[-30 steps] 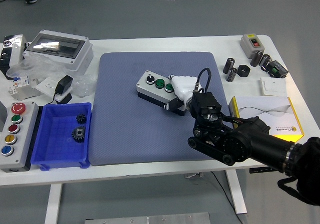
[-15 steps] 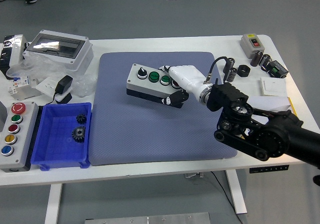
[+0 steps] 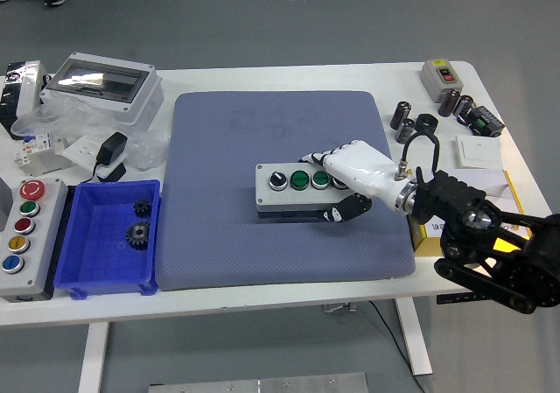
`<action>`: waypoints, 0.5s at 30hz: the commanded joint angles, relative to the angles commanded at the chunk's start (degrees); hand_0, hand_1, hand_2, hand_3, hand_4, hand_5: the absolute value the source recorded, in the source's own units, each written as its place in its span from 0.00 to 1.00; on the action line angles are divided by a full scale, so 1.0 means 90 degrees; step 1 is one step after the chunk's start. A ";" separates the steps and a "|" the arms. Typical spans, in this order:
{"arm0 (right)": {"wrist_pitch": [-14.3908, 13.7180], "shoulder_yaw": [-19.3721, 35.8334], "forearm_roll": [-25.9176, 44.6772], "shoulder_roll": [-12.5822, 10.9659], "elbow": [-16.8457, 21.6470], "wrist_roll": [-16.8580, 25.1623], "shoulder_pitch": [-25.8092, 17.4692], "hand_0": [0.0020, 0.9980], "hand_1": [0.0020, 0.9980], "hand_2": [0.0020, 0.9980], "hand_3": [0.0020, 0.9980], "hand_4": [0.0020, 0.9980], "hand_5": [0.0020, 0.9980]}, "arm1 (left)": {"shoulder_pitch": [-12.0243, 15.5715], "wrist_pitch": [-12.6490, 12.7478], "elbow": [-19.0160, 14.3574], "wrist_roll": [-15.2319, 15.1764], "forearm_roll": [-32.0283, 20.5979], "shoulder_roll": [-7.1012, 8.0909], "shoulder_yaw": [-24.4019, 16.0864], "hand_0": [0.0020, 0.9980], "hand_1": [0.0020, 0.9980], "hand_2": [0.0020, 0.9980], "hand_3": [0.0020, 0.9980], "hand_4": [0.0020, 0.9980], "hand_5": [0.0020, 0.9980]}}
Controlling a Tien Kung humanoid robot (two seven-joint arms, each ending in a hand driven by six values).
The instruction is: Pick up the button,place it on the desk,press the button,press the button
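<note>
The right hand (image 3: 354, 172) has its fingers wrapped around the button box (image 3: 297, 192), steadying it just above the blue mat (image 3: 227, 235) so its buttons face up for pressing.

A workshop or lab: white bench (image 3: 289, 78) strewn with a parts bin (image 3: 105, 275), gears (image 3: 138, 232) and switch boxes (image 3: 19, 227).

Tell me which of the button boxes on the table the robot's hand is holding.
The three-button box above the blue mat, gripped by the right hand. The five-button box and small two-button box sit untouched.

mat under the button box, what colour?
Blue-grey, finely textured mat; the button box is held above it in the right hand. Head view.
</note>
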 joint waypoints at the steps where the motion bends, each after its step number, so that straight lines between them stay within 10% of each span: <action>1: -0.0003 0.0028 -0.0001 0.0045 -0.0033 -0.0010 -0.0022 0.37 0.38 0.41 0.31 0.15 0.00 | -0.0006 0.0000 0.0002 -0.0005 0.0009 -0.0001 -0.0006 0.69 0.64 0.62 0.67 0.71 0.40; 6: -0.0013 0.0001 0.0092 0.0218 -0.0147 -0.0066 -0.0065 0.37 0.38 0.41 0.31 0.15 0.00 | -0.0031 0.0000 0.0001 0.0001 0.0032 -0.0015 -0.0017 0.69 0.64 0.62 0.67 0.71 0.40; 7: -0.0014 -0.0030 0.0136 0.0238 -0.0161 -0.0071 -0.0064 0.64 0.68 0.70 0.68 0.29 0.16 | -0.0032 0.0001 0.0001 0.0003 0.0031 -0.0019 -0.0016 0.69 0.64 0.62 0.67 0.71 0.40; 15: 0.0038 -0.0249 0.0520 0.0319 -0.0198 -0.0092 -0.0012 0.79 0.78 0.82 0.78 0.33 0.17 | -0.0026 0.0013 -0.0010 0.0038 0.0021 -0.0025 -0.0007 0.69 0.64 0.62 0.67 0.71 0.40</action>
